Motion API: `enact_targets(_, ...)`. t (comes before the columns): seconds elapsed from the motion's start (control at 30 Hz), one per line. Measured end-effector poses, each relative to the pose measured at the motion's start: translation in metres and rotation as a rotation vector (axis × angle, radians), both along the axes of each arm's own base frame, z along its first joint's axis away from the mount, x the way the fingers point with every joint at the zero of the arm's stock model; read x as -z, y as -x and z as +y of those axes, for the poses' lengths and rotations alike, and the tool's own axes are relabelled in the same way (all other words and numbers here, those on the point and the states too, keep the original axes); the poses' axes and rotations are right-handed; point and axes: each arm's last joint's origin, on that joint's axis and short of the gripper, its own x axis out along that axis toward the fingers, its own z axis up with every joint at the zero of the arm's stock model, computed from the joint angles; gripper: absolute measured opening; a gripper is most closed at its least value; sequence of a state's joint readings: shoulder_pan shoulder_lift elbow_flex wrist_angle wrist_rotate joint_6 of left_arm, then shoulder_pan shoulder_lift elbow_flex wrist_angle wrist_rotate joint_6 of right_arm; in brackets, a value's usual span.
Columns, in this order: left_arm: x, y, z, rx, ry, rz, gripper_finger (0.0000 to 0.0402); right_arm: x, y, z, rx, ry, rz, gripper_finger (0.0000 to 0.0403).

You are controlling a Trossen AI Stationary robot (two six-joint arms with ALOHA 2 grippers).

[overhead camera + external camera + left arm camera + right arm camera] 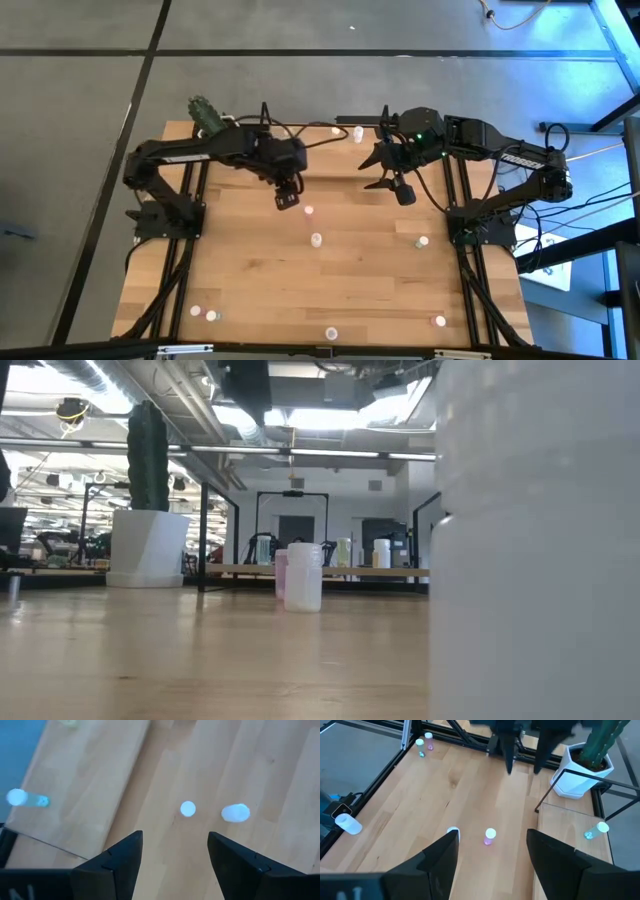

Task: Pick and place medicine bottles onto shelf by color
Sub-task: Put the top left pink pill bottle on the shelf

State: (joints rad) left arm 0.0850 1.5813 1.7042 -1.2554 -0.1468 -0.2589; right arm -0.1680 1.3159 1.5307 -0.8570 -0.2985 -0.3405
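The left gripper (289, 197) hangs over the back half of the wooden surface (250, 270), just beside a pink-topped bottle (308, 211), and its jaws are spread with nothing between them. In the left wrist view the two dark fingers (117, 862) frame a round bottle top (188, 809) seen from straight above, and a second bottle (235, 813) is just beside that one. The right gripper (392, 172) is also over the back half, on the other side of the pink-topped bottle, jaws spread and empty.

The step in hand seems to be the approach to the cactus pot. To do it well, I think the left gripper should move back and left, clear of the bottle tops, and touch the pot gently, because a pot with a tall cactus can tip easily. The bottles must stay outside the jaws.

The other medicine bottles (316, 239) are scattered: one more near the pink-topped one, one (422, 241) nearer the right arm's base, and several (203, 313) well apart along the front edge. The shelf (345, 123) stands at the back edge, beyond the pink-topped bottle, and the cactus pot (205, 115) is at the back left corner. Around the pink-topped bottle the wood is mostly open, but the two grippers are near each other, so the move should go with care.
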Motion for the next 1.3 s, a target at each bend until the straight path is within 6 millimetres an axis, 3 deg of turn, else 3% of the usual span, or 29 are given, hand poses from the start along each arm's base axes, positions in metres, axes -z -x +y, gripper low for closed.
enact_targets(0.67,-0.037,0.066,-0.06,-0.148,-0.07,-0.092,0.0218,0.0,0.0,0.0,0.001,-0.002,0.0,0.0236)
enact_targets(0.83,-0.042,0.08,-0.074,-0.194,-0.08,-0.133,0.0218,0.0,0.0,0.001,0.037,-0.098,0.014,0.0236)
enact_targets(1.3,-0.043,0.093,-0.098,-0.246,-0.043,-0.175,0.0218,-0.001,-0.003,0.003,0.02,-0.165,0.008,0.0236)
